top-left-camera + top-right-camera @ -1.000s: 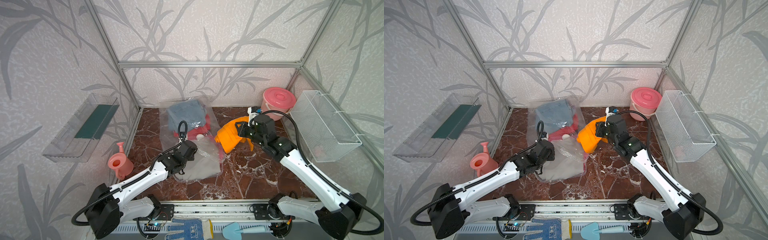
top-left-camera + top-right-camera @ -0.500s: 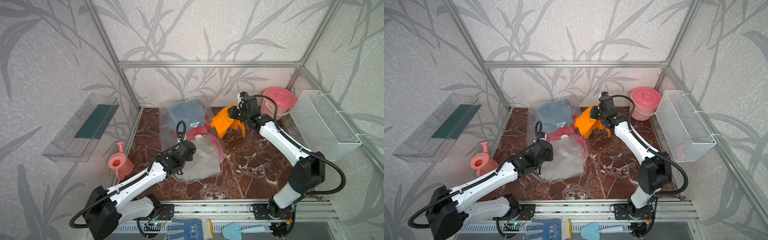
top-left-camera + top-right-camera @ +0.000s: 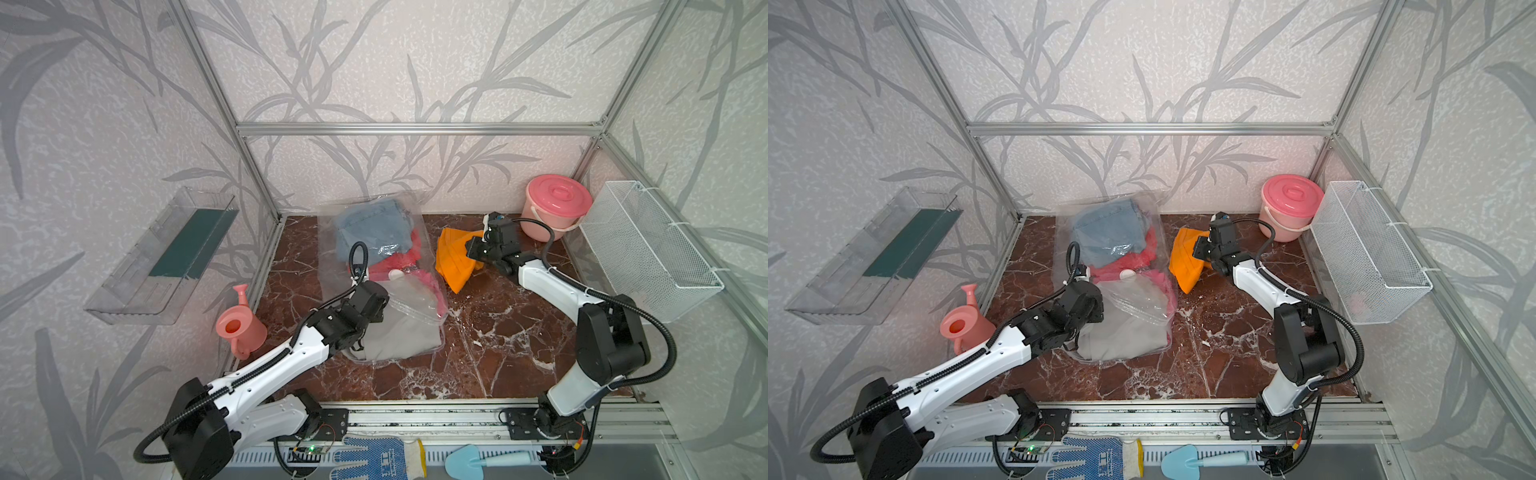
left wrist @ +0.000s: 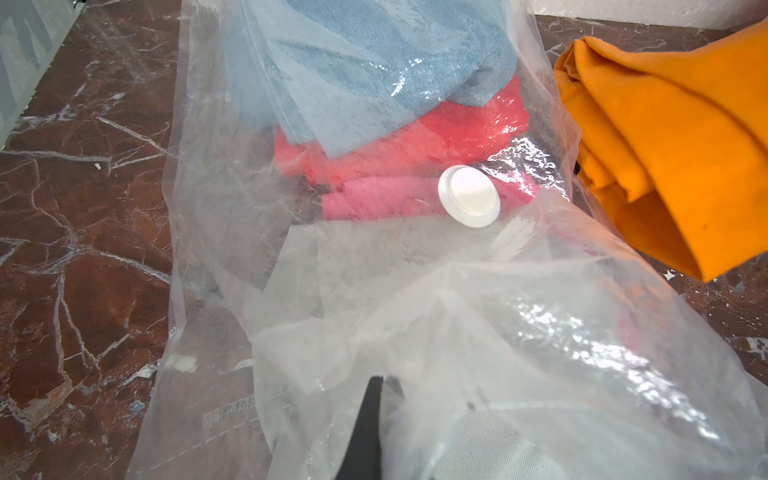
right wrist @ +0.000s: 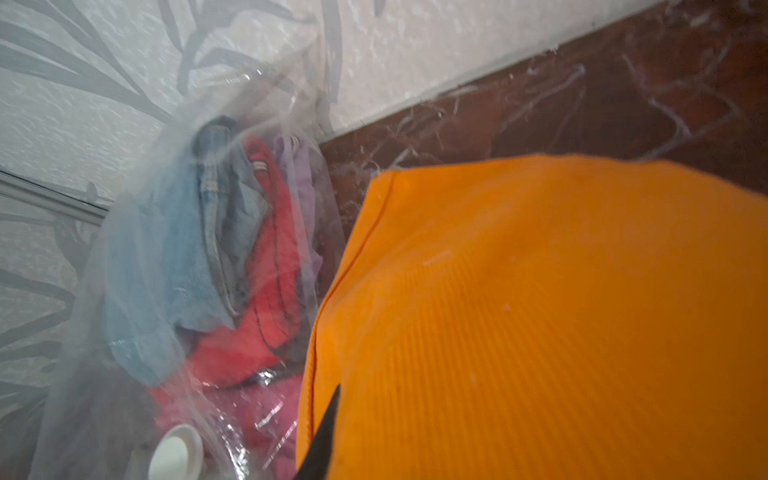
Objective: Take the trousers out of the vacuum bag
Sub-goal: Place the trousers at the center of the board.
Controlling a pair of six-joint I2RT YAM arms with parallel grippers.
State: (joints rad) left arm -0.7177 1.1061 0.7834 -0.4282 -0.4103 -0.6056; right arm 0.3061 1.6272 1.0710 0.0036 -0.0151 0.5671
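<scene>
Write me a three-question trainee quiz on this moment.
1. True or false: the orange trousers are outside the bag.
2. The right tool holds: A nothing, B the orange trousers, C the bag.
3. What colour are the trousers beside the left tool?
Key: 1 true; 2 B; 3 grey.

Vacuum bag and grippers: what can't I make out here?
Right wrist view: lilac trousers are a blurred sliver behind plastic.
Left wrist view: left gripper shows one finger only, partly veiled by vacuum bag film.
Both top views: right gripper fingertips hidden in orange trousers.
</scene>
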